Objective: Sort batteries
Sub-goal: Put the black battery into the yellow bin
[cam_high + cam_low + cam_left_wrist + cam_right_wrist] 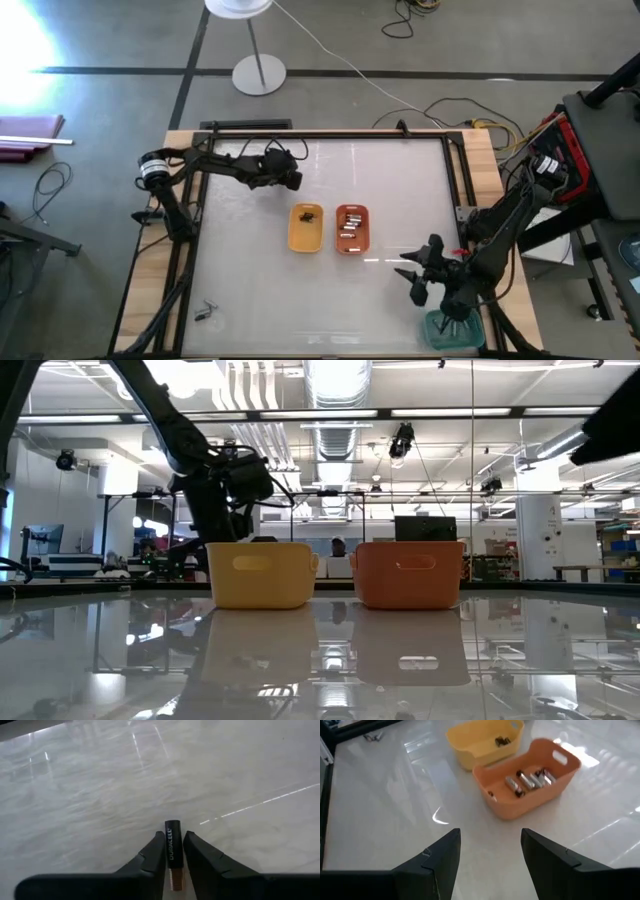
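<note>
**Batteries in two trays, one held**

A black battery [172, 846] with a copper end is gripped between the left gripper [173, 849] fingers. Several silvery batteries [530, 779] are laid in the orange tray [501, 802]; a few dark batteries [501, 741] are gathered in the yellow tray [470, 740].

yellow tray [296, 236] beside orange tray [362, 237] mid-table – teal tray [440, 335] at edge, white lamp base [259, 74] on floor.

The scene is brightly lit from ceiling strip lights [430, 412], which are seen in the low view. Strong glare is found at the upper left corner of the high view. The glossy bench [250, 290] is streaked with white reflections, and the trays are mirrored on it. The near foreground of the low view is slightly blurred.
</note>
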